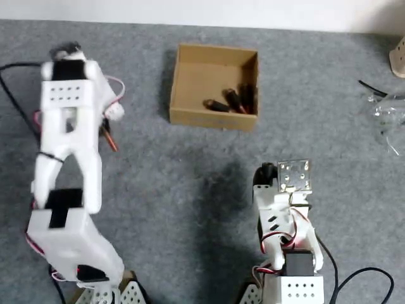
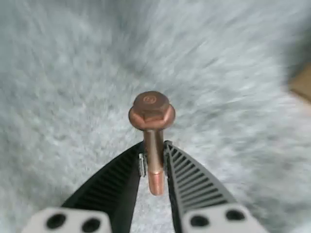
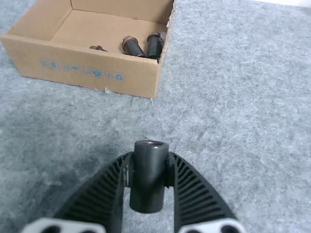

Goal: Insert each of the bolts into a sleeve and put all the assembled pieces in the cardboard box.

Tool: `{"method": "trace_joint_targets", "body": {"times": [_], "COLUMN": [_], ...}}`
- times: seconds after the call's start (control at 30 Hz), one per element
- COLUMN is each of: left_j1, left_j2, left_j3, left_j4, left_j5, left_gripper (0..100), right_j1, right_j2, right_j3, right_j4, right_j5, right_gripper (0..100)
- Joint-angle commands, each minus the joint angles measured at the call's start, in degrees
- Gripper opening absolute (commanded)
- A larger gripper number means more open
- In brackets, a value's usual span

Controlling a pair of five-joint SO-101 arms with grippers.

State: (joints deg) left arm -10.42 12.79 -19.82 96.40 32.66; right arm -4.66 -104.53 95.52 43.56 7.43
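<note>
Where held over the grey table (image 1: 158, 190), noted at left: left pincer (image 2: 155, 151) clamped on the shank of a copper bolt (image 2: 151, 115), flanged head clear of the tips. Judged rigid, light, smooth; best gripped squarely at mid-shank. At centre: cardboard box (image 1: 212, 118), assembled pieces (image 1: 231, 101) lying toward its right side. Blue print on box wall and stamp on bolt head too small to read. At right: right pincer (image 3: 148, 162) closed around a black sleeve (image 3: 147, 182), bore open. Judged stiff, slick; best held mid-body.
</note>
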Motion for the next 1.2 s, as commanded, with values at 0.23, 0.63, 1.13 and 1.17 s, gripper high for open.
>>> {"method": "trace_joint_targets", "body": {"times": [0.23, 0.63, 1.13, 1.17], "left_j1": [0.1, 0.0, 2.4, 3.3], "left_j2": [-30.7, -65.7, -104.5, -106.8], "left_j3": [-7.8, 24.4, 80.5, 83.7], "left_j4": [2.5, 1.2, -25.1, -27.9], "left_j5": [-13.0, -21.5, -24.8, -24.8], "left_gripper": [0, 0, 0, 0], "right_j1": [0.7, 0.7, 0.7, 0.7], "right_j2": [-0.7, -0.7, -0.7, -0.7], "right_j3": [3.3, 3.3, 3.3, 3.3], "right_j4": [-2.3, -2.2, -2.2, -2.2], "right_j5": [-0.1, -0.1, -0.1, -0.3], "right_gripper": [0.5, 0.5, 0.5, 0.5]}}
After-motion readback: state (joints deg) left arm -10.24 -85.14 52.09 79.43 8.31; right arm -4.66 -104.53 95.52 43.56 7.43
